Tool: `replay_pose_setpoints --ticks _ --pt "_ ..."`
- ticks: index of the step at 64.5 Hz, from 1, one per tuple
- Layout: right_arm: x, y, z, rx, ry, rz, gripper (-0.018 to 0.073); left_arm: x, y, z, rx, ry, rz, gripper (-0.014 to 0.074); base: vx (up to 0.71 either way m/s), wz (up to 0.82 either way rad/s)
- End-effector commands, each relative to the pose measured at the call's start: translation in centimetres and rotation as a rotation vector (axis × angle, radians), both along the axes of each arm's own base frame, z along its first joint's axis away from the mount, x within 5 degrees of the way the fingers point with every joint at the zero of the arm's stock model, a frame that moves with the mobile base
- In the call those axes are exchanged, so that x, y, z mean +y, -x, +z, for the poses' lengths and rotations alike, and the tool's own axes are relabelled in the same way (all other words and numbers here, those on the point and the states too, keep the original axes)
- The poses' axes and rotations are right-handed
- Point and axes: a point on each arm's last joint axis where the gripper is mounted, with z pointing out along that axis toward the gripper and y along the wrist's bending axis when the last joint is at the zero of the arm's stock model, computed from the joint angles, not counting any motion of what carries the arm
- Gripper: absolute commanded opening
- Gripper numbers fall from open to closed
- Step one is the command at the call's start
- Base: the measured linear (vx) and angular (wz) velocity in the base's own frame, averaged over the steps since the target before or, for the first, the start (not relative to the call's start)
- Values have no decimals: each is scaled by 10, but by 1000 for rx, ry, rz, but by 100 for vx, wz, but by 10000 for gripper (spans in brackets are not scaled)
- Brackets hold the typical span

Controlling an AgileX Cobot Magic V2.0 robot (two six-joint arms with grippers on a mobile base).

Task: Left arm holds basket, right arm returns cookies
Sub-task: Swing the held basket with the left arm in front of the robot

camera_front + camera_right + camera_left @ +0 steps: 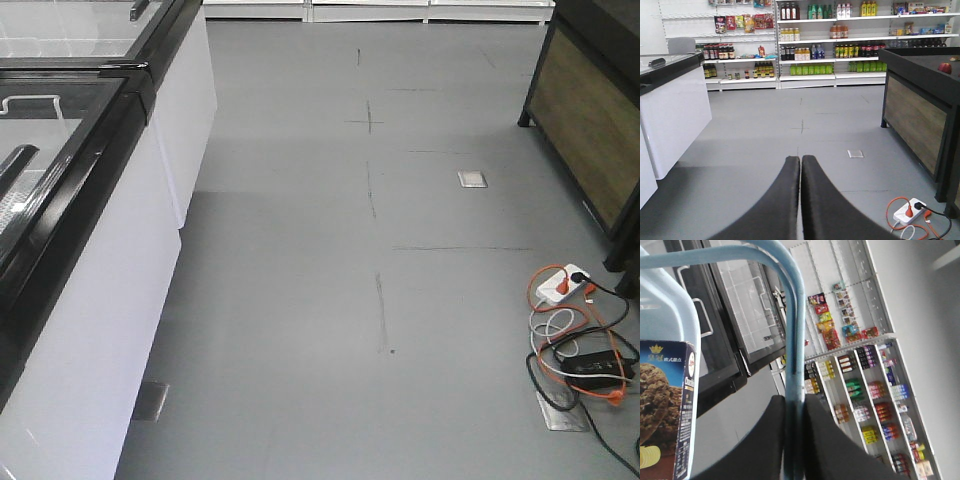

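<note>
left gripper [795, 404]: jaws are pressing flat on the basket handle [796, 315], one finger on each side, with no gap showing
why: my read is that pinching the handle is letting the basket [689, 325] hang off the wrist with its mouth free for the other arm
cookies [662, 405]: the Danisa box is sitting left of the left fingers, apparently inside the basket behind its rim, not yet lifted out
right gripper [800, 161]: fingers are pressing together and gripping nothing
right arm pose: it is pointing level across the floor [765, 125] toward the shelves [805, 55], well apart from them; the basket is not showing in its view
next (judgement): the right arm is needing to open and swing over to the basket before any grasp
</note>
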Motion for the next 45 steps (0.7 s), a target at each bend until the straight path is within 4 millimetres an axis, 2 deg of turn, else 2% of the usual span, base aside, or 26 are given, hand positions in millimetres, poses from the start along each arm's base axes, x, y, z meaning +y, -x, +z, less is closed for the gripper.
replay_pose_setpoints --ticks 1,11,22,34,45 --pt "2 0 0 -64 22 15 -4 -13 23 45 -203 -79 0 -8 0 0" --pt "2 0 0 -64 22 15 -4 -34 44 62 -251 -85 -68 -8 0 0" --pt "2 0 0 -64 22 15 -4 -60 64 72 -243 -98 -183 -8 0 0" --pt "2 0 0 -64 22 15 -4 -91 90 77 -179 -292 -353 -8 0 0" --pt "2 0 0 -64 22 15 -4 -114 109 78 -156 -402 -524 -8 0 0"
